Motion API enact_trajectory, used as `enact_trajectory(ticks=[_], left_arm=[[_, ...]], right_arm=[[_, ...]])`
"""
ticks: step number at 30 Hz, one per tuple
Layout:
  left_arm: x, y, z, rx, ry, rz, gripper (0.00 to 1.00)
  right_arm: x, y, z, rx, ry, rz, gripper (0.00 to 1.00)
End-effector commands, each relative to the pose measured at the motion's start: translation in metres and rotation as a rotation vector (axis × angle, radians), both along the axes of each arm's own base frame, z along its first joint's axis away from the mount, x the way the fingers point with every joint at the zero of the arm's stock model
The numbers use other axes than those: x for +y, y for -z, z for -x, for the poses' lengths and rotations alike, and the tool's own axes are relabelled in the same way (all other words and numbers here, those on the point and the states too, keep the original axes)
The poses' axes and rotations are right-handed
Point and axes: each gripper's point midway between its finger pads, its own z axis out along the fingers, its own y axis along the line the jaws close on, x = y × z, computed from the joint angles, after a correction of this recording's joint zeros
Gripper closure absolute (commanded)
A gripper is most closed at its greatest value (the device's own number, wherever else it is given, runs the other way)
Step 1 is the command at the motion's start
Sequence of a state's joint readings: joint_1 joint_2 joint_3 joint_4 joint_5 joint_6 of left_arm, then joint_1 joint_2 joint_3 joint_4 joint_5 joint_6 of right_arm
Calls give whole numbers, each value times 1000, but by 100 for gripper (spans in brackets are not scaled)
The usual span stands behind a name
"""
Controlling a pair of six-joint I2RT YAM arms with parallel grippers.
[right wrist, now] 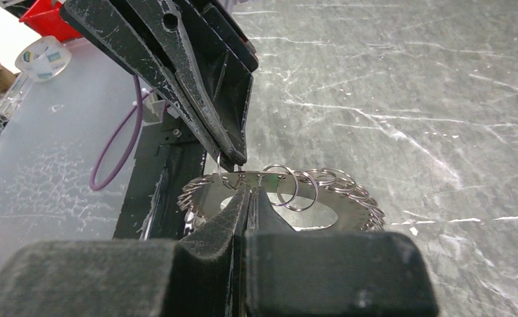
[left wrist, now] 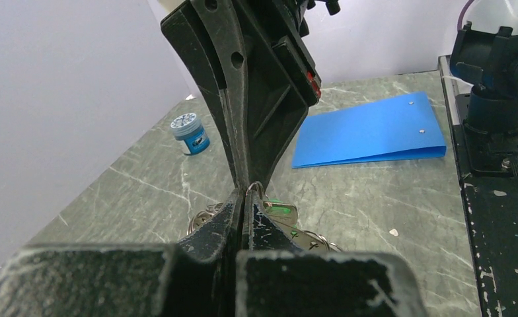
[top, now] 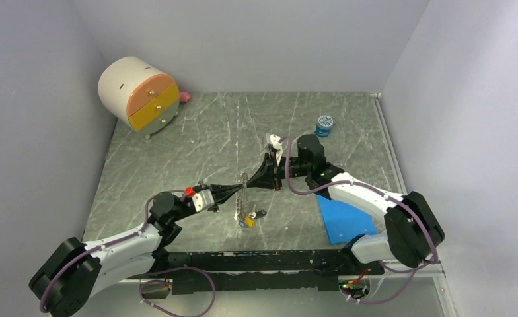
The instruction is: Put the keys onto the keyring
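The keyring is a thin silvery hoop edged with many small split rings, held upright above the table's middle between both grippers. My left gripper is shut, pinching a small wire ring at the hoop's edge; the wrist view shows its closed tips. My right gripper is shut on the hoop's flat band, tips closed, meeting the left tips. A yellow-headed key and a black key sit at the hoop's bottom near the table. A green glint shows on the hoop just beyond the left fingers.
A blue folder lies at the right front, also in the left wrist view. A small blue jar stands at the back right. A round drawer cabinet stands at the back left with a pink object beside it.
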State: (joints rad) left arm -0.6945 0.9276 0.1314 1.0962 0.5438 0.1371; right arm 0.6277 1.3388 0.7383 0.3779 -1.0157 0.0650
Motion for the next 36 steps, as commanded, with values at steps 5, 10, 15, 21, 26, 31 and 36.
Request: enact_trajectory(ticks=[5, 10, 15, 21, 26, 31, 36], left_arm=[[5, -51, 2, -129, -16, 136, 97], [7, -47, -3, -111, -38, 129, 97], [5, -42, -4, -102, -37, 103, 97], [4, -41, -3, -99, -31, 100, 97], [3, -40, -3, -94, -24, 103, 97], [2, -41, -3, -95, -19, 106, 97], [3, -41, -1, -97, -16, 106, 97]], right_arm=[[1, 10, 0, 19, -18, -8, 100], [-2, 5, 0, -15, -1, -13, 85], [-9, -8, 3, -85, 32, -28, 40], [-14, -32, 7, -146, 44, -69, 31], [-9, -48, 16, -136, -6, -128, 52], [-2, -43, 15, -99, -31, -120, 68], [4, -39, 15, -76, -51, -126, 62]])
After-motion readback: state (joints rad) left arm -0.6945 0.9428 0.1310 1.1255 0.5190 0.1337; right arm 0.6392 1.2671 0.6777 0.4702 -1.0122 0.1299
